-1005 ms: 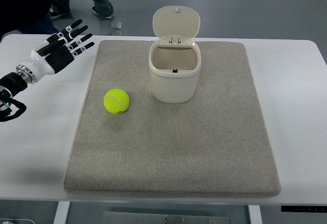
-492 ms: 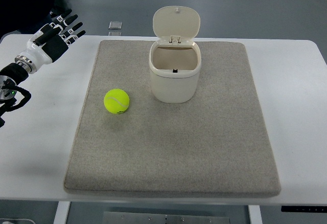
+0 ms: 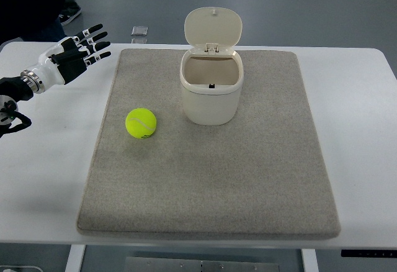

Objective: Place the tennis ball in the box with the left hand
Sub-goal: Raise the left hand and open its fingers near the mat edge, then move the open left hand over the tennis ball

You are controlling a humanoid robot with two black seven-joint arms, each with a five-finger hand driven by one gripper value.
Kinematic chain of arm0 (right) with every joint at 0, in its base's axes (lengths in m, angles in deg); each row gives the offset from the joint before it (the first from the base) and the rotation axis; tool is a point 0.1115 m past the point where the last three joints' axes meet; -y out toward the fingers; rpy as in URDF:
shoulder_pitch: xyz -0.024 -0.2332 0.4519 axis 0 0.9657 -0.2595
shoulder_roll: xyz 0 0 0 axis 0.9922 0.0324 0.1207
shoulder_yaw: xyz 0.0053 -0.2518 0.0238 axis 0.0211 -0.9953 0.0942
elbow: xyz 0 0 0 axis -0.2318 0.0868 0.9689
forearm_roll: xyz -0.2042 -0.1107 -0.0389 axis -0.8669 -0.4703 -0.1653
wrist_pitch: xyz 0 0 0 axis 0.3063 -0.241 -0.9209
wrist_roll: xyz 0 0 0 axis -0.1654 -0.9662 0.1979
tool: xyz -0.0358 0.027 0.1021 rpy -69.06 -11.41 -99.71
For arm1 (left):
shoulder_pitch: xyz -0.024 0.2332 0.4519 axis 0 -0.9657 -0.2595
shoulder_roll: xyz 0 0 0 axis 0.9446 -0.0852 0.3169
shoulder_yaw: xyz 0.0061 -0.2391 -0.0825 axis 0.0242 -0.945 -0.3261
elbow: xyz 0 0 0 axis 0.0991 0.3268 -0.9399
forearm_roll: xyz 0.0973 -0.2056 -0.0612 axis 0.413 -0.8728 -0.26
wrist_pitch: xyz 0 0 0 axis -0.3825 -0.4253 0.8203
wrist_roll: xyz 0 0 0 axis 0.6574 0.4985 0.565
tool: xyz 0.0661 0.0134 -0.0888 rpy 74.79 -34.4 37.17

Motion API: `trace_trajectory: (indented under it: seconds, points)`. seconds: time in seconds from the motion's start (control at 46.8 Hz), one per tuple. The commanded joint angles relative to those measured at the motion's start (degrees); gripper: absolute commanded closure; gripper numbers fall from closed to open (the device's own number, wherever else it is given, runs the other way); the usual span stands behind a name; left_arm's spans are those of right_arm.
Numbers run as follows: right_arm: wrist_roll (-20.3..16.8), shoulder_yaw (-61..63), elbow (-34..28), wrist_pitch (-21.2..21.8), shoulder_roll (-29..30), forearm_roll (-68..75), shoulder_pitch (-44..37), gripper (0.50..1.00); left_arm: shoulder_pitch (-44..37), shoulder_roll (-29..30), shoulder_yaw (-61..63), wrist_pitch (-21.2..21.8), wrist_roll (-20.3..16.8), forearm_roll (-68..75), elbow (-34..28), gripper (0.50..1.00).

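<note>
A yellow-green tennis ball (image 3: 141, 123) lies on the grey mat (image 3: 211, 172), left of a cream box (image 3: 211, 90) whose lid stands open at the back. The box looks empty inside. My left hand (image 3: 77, 53) is over the white table at the far left, above and left of the ball and apart from it. Its fingers are spread and hold nothing. The right arm is out of view.
The mat lies on a white table (image 3: 360, 117). A person's legs and a dark garment (image 3: 31, 2) show at the top left behind the table. A small square object (image 3: 139, 31) lies on the floor beyond the table's far edge.
My left hand has shifted a little to the right and down from half a second ago, staying open. The ball and box have not moved.
</note>
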Motion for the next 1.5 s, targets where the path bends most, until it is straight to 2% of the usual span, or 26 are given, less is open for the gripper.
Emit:
trace_trajectory:
  seconds: [0.0, 0.428, 0.684, 0.962, 1.048, 1.197, 1.475]
  points:
    - [0.00, 0.00, 0.00, 0.02, 0.00, 0.00, 0.00, 0.562, 0.08, 0.91, 0.00, -0.04, -0.07, 3.58, 0.07, 0.508]
    - [0.00, 0.00, 0.00, 0.02, 0.00, 0.00, 0.00, 0.562, -0.27, 9.17, 0.00, -0.13, -0.16, 21.68, 7.89, 0.508]
    - [0.00, 0.00, 0.00, 0.02, 0.00, 0.00, 0.00, 0.562, -0.18, 10.84, -0.09, 0.40, -0.25, 35.04, 12.99, 0.510]
    - [0.00, 0.00, 0.00, 0.02, 0.00, 0.00, 0.00, 0.562, -0.10, 13.13, -0.09, 0.84, -6.31, 50.86, 22.48, 0.514]
    - [0.00, 0.00, 0.00, 0.02, 0.00, 0.00, 0.00, 0.562, -0.10, 13.13, -0.09, 2.41, -8.15, 57.62, 24.76, 0.514]
    - [0.00, 0.00, 0.00, 0.02, 0.00, 0.00, 0.00, 0.560, -0.10, 13.13, 0.26, 8.39, -9.12, 69.23, 29.25, 0.514]
    - [0.00, 0.00, 0.00, 0.02, 0.00, 0.00, 0.00, 0.562, -0.10, 11.99, 0.70, 9.01, -9.12, 82.59, 34.52, 0.514]
